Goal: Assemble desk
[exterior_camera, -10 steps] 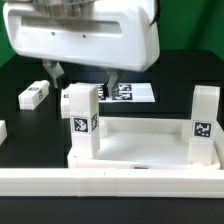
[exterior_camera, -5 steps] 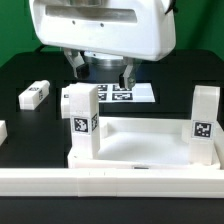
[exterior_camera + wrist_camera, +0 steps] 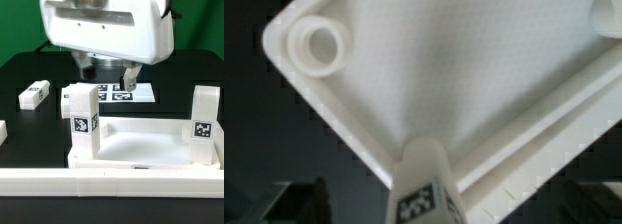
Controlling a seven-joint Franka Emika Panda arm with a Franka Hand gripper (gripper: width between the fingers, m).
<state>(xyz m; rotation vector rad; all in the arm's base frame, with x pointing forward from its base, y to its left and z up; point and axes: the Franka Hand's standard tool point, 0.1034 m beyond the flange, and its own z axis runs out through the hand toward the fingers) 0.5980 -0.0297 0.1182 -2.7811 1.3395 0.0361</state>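
The desk's white tray-like tabletop (image 3: 140,150) lies at the front of the black table. Two white tagged legs stand upright at its corners, one on the exterior view's left (image 3: 80,115) and one on the right (image 3: 205,122). A loose leg (image 3: 35,95) lies on the table further left. My gripper (image 3: 104,74) hangs open above and behind the left upright leg, holding nothing. In the wrist view the tabletop (image 3: 455,90) shows a round corner socket (image 3: 317,42), and the tagged leg (image 3: 423,185) rises between the dark fingertips (image 3: 304,200) of the gripper (image 3: 452,205).
The marker board (image 3: 127,93) lies flat behind the tabletop, under the gripper. A long white border rail (image 3: 110,182) runs along the front edge. Another white part (image 3: 2,130) shows at the left edge of the exterior view.
The gripper has shifted toward the exterior view's right and stays open. The legs and tabletop have not moved.
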